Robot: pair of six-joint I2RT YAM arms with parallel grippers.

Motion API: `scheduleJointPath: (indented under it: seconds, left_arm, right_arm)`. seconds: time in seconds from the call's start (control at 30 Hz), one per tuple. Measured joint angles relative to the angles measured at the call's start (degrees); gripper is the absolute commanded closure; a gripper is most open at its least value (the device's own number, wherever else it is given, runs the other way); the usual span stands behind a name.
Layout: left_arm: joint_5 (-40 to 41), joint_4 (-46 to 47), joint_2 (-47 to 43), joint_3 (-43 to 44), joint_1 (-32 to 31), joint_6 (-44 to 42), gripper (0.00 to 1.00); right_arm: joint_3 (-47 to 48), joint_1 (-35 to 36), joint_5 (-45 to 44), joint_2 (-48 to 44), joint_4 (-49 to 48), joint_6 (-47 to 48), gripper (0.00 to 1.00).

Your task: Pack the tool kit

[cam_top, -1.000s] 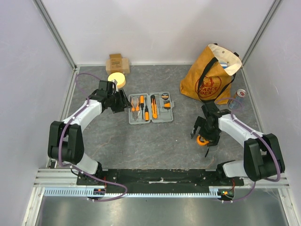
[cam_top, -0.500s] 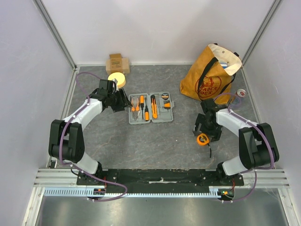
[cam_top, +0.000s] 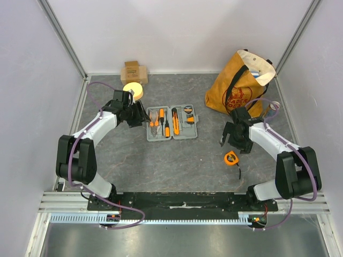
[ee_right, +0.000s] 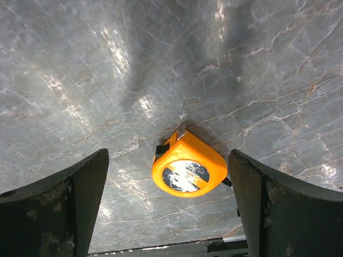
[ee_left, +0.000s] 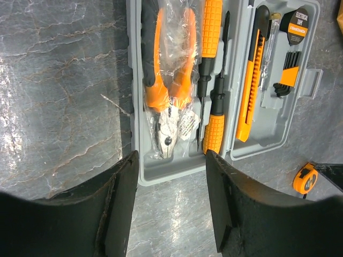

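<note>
Over the tape measure point(ee_right: 188, 172), right claw point(ee_right: 169, 160) agape.

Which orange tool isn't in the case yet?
The tape measure: it lies on the table outside the grey case; the others sit in its slots.

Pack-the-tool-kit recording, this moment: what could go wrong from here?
1. The tape measure lies loose on the table, apart from the tool kit. The right arm's open jaws hover above it, and its rounded body might skid or slip as they close.
2. The left arm's open jaws sit at the tool kit's left end. A nudge there could shift the tool kit or jolt the bagged pliers from their slot.
</note>
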State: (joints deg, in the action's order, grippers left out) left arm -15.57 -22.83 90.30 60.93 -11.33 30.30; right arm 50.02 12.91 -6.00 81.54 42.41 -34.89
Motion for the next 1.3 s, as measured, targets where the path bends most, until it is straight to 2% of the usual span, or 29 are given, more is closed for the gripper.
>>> scheduleJointPath:
  seconds: [0.37,0.6,0.77,0.93,1.1,1.3]
  left_arm:
    - [0.00,-1.18,-0.02,0.00,0.00,-0.20,0.42]
    - [0.02,-1.51,-0.02,0.00,0.00,-0.39,0.43]
    - [0.02,-1.53,-0.02,0.00,0.00,-0.39,0.43]
    - [0.11,-1.60,-0.04,0.00,0.00,-0.42,0.43]
    - [0.63,-2.34,-0.37,0.00,0.00,-0.44,0.43]
    - [3.23,-1.92,-1.73,-0.66,0.00,-0.39,0.44]
  right_arm:
    - [-5.73,1.77,9.57,0.52,-3.91,2.25,0.03]
    - [-3.65,12.41,13.84,3.93,-8.55,5.60,0.06]
    - [0.61,17.53,16.65,8.26,-10.75,8.17,0.07]
    - [5.05,19.56,12.74,8.94,-9.99,8.48,0.02]
    - [9.29,20.37,5.57,3.02,-8.79,4.74,0.02]
    - [6.88,20.37,4.94,-3.67,-10.45,-0.28,0.02]
